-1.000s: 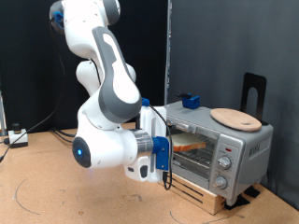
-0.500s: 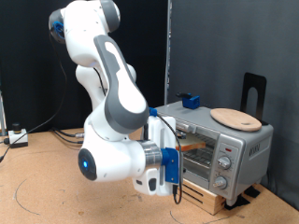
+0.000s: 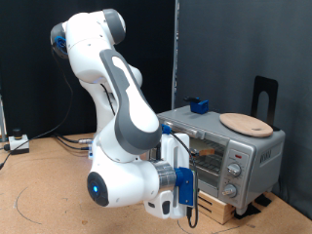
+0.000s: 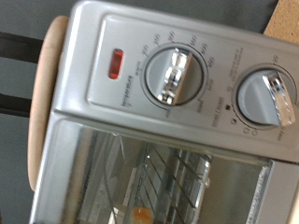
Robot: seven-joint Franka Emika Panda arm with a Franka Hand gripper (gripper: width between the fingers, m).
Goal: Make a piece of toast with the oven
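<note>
The oven stands at the exterior view's right, a silver-grey box with its glass door up against the front. My gripper hangs low in front of the door's left part, its fingers hidden behind the hand. The wrist view shows no fingers. It looks close at the oven's panel, with two metal knobs and a red lamp. Through the glass I see the wire rack and a small orange patch. I cannot tell whether that patch is the piece of toast.
A round wooden board lies on the oven's top, next to a small blue object. The oven rests on a low wooden pallet. A black stand rises behind it. Cables lie on the table top at the exterior view's left.
The arm has swung down and toward the exterior view's right. The hand now sits lower and closer to the oven's front. The oven and board have not moved.
</note>
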